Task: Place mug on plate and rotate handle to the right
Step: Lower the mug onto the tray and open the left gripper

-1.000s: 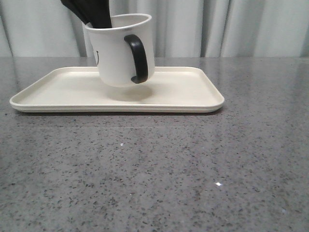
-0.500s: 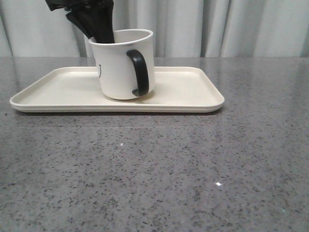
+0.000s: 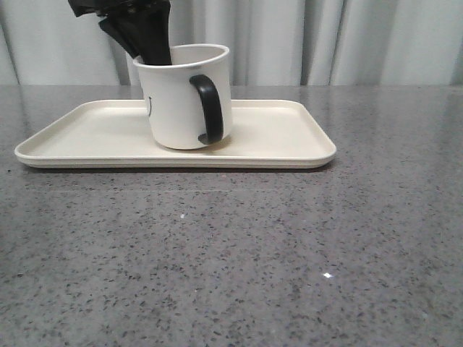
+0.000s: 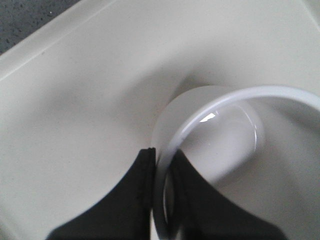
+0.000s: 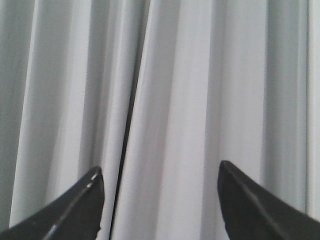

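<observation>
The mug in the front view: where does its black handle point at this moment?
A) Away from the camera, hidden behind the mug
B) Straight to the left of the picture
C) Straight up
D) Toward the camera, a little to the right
D: the handle shows as a full loop on the near side of the mug, right of its middle, on the plate.

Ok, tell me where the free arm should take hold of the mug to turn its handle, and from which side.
Probably the rim wall of the mug on its right, coming straight down from above. The mug stands upright and open-topped on the plate, the left gripper already pinches the left rim, and the handle faces the camera, so avoid that front side. The right gripper is open, facing the curtain.
</observation>
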